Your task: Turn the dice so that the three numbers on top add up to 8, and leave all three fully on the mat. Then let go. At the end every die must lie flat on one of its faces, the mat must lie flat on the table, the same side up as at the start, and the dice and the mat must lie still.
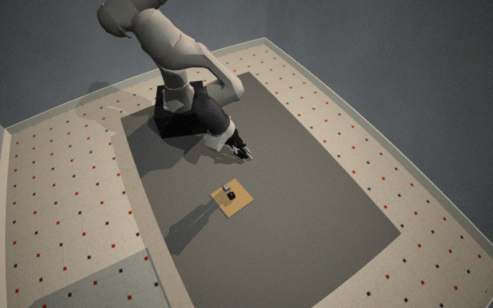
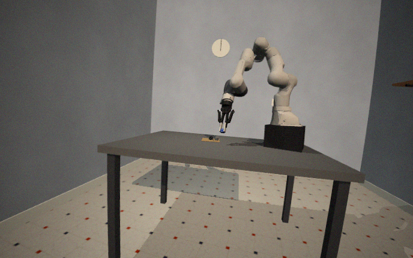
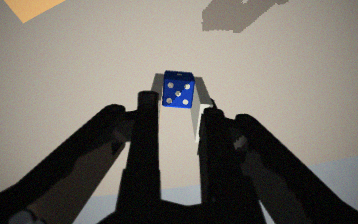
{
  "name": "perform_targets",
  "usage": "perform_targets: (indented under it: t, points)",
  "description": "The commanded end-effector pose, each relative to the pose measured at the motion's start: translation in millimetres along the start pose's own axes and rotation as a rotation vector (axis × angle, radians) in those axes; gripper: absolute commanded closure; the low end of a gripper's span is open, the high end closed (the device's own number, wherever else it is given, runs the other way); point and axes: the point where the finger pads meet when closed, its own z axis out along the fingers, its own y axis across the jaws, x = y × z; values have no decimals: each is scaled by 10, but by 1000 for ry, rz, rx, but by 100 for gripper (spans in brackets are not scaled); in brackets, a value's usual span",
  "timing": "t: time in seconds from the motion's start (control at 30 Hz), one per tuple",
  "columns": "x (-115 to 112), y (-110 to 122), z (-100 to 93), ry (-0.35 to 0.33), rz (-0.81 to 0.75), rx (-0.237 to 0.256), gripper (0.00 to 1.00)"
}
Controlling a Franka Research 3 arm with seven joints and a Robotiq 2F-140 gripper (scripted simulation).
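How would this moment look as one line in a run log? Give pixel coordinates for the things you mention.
gripper (image 1: 248, 156) (image 2: 222, 129) (image 3: 177, 89): shut on blue die (image 2: 222, 131) (image 3: 178, 93), raised | white die (image 1: 226, 187) (image 2: 217, 138), black die (image 1: 231, 195) (image 2: 211, 138): on mat (image 1: 241, 199) (image 2: 205, 140) (image 3: 37, 7)

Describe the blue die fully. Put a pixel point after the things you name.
The small blue cube-shaped die with white pips (image 3: 178, 90) (image 2: 222, 131) looks like plastic. The wrist view shows a five-pip face and, above it, a foreshortened face whose count I can't settle. It is gripped between the gripper's pale pads (image 3: 201, 107), held in the air above the table, off the mat.

2 dice (image 1: 231, 195) (image 2: 211, 138) on mat (image 1: 241, 204) (image 2: 207, 140) (near each other), mat on table (image 1: 283, 218) (image 2: 182, 152)
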Motion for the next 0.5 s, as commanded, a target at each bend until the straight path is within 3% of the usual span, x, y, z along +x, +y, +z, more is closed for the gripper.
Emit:
perform_targets:
  t: [0.0, 0.17, 0.23, 0.27, 0.47]
  points:
    - [25, -26, 5, -115, -130, 15, 87]
    - [48, -30, 7, -222, -129, 13, 87]
    - [48, -30, 7, -222, -129, 13, 87]
    - [52, -40, 3, -289, -128, 13, 87]
    - [73, -52, -10, -448, -125, 13, 87]
